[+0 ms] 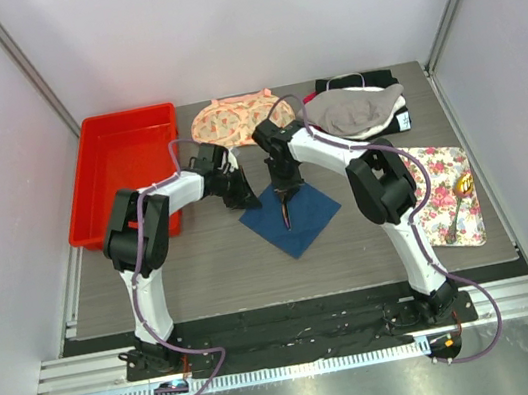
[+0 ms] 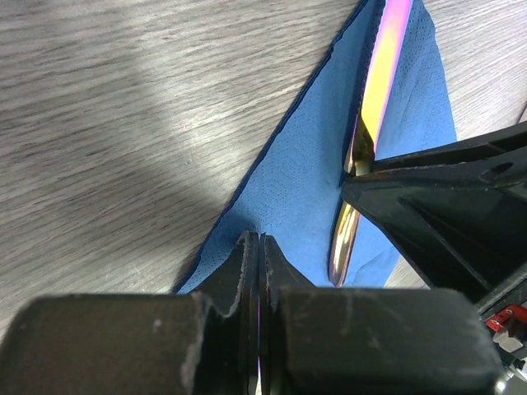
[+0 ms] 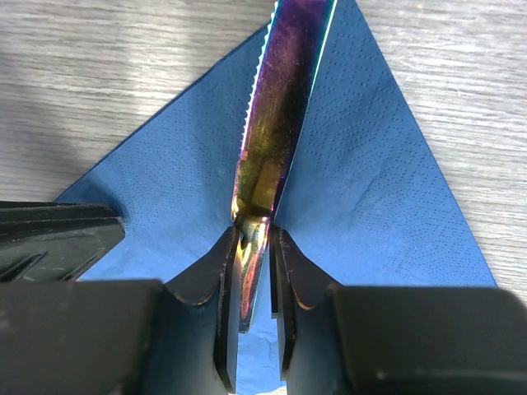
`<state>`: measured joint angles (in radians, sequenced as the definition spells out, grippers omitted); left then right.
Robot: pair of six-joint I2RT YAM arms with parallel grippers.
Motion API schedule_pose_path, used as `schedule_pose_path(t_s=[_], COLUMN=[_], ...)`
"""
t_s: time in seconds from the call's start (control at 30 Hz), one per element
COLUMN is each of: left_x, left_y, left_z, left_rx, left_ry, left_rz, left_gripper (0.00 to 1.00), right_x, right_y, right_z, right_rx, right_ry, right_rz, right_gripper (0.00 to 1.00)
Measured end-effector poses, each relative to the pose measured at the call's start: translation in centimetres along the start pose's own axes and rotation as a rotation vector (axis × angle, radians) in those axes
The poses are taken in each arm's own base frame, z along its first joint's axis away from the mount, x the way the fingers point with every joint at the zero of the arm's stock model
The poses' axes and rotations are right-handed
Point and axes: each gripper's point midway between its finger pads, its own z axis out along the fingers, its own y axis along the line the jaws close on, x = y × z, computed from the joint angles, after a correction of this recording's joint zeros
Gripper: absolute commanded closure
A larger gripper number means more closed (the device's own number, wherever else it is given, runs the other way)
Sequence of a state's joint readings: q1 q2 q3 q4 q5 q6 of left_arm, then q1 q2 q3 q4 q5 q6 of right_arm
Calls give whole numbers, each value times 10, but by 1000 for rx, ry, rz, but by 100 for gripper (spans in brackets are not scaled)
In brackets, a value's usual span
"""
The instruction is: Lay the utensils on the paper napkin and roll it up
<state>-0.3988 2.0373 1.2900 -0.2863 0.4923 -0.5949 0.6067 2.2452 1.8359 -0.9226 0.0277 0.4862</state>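
Right wrist: knife in right end effector, atop paper napkin

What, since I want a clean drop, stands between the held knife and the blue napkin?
Nothing visible. The right gripper holds the knife directly over bare napkin; the left gripper sits shut at the napkin's edge, off to the knife's side.

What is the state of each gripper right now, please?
Left gripper: closed, tips at the paper napkin edge; whether it pinches it cannot be told.
Right gripper: closed, holding the knife.
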Motion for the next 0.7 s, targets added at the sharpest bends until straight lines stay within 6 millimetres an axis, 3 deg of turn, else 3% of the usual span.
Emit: schedule_pose_path(t_s=[0.13, 0.43, 0.63, 0.7], left_x=[0, 0, 0, -1], left_y=[0, 0, 0, -1], left_z=[0, 0, 0, -1], left_rx=[0, 0, 1, 0], left_ry=[0, 0, 0, -3], left_rz=[0, 0, -2, -2], left_gripper=[100, 100, 94, 88], right_x=[0, 1, 1, -3], right_y=[0, 0, 4, 9], right_z=[0, 0, -2, -7], right_rx=[-3, -2, -27, -48], right_ry=[2, 3, 9, 6], right_rz=[-6, -9, -19, -30], right_gripper=[77, 59, 48, 46])
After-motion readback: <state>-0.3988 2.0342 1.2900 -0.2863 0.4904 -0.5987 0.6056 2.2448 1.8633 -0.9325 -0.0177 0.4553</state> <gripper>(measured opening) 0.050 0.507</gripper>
